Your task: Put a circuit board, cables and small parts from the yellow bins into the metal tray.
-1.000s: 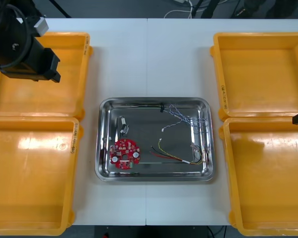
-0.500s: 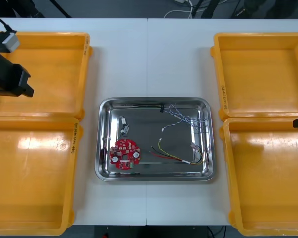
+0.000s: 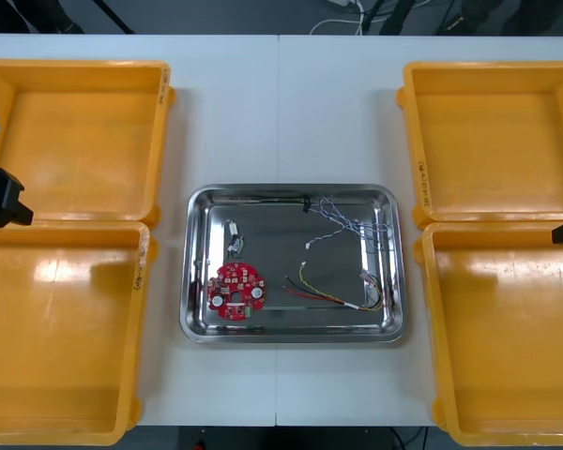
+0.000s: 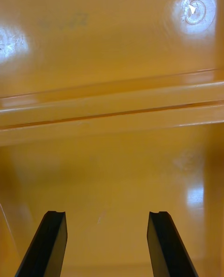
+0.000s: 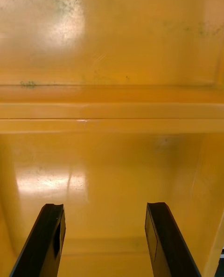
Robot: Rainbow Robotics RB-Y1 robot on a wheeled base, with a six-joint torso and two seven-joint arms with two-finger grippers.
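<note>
We see L gripper [image 5: 105, 207] w/ fingers spread wide, nothing btw them, touching nothing, above yellow bins [image 3: 155, 141] at the table's 9 o'clock, near where the two rims meet. R gripper [image 4: 107, 214] is likewise spread & empty, at 3 o'clock. In the metal tray [image 3: 292, 192], red circuit board [image 3: 235, 291] lies at 7 o'clock, blue-white cable [image 3: 352, 225] at 1, red-yellow cable [image 3: 330, 294] at 4.
</note>
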